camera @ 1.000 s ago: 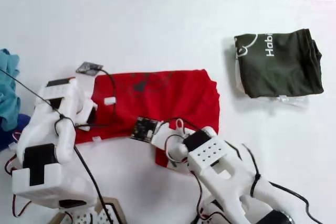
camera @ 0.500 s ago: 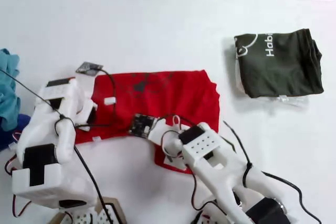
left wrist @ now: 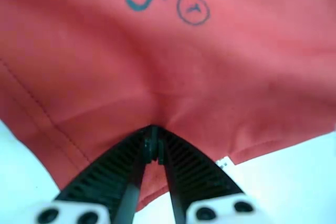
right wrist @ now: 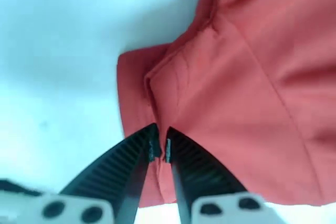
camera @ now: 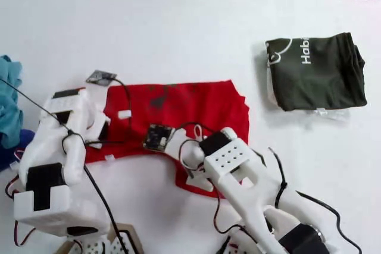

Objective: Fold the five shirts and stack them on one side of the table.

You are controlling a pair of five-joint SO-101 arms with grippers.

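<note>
The left claw was closed, its tips pinching a fold of the red shirt. The right claw was all but closed on a hem layer of the same shirt. In the high view the shirt lay at frame centre on the bench, long axis left to right, wrinkled, dark print up. The left arm stood at its left end, the right arm at its lower edge; the free cloth lay to the upper right of both. A folded dark green shirt lay at right, well apart
</note>
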